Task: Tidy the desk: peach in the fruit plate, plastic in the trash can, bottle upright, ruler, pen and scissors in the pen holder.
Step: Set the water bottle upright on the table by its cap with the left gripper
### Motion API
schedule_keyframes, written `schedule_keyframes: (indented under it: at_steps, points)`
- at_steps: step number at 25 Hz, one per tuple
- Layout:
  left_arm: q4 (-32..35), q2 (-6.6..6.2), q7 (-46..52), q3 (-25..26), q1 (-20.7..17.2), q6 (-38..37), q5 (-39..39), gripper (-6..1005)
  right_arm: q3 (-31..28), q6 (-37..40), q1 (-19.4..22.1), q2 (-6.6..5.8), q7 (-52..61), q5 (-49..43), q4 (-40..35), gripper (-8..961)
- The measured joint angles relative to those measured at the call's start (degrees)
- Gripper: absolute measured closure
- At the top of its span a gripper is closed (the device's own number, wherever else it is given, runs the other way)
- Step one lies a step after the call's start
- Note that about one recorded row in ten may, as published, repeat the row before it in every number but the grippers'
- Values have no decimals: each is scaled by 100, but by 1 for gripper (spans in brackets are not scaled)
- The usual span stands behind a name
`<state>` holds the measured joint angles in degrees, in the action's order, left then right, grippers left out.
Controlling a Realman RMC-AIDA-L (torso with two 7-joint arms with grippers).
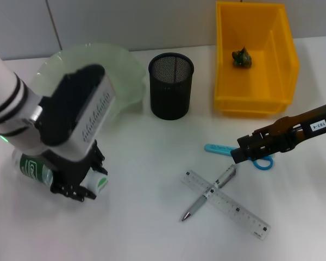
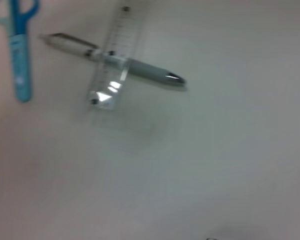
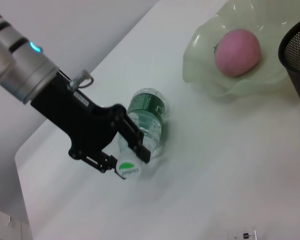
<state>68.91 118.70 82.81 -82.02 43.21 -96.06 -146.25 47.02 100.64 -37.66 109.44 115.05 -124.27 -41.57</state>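
A clear bottle (image 1: 35,167) with a green label and a white cap lies on its side at the left of the desk. My left gripper (image 1: 79,187) is shut on its neck by the cap; the right wrist view shows this grip (image 3: 117,152) on the bottle (image 3: 149,117). The peach (image 3: 237,52) sits in the green glass plate (image 1: 125,70). Crumpled plastic (image 1: 242,57) lies in the yellow bin (image 1: 282,65). The pen (image 1: 209,193) lies across the clear ruler (image 1: 233,209). My right gripper (image 1: 243,152) hovers over the blue scissors (image 1: 217,148). The black mesh pen holder (image 1: 171,84) stands empty.
The left wrist view shows the scissors (image 2: 20,55), pen (image 2: 140,67) and ruler (image 2: 110,75) on the white desk. The pen holder stands between the plate and the bin. The desk's far edge meets a grey wall.
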Motion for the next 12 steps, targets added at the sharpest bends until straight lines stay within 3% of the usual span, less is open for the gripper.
schedule_keyframes:
  at_steps: [12]
  points:
    - [-10,-8,706,1343,-47,-12,126,551,4,-10,24,51,-161,-9,0,215]
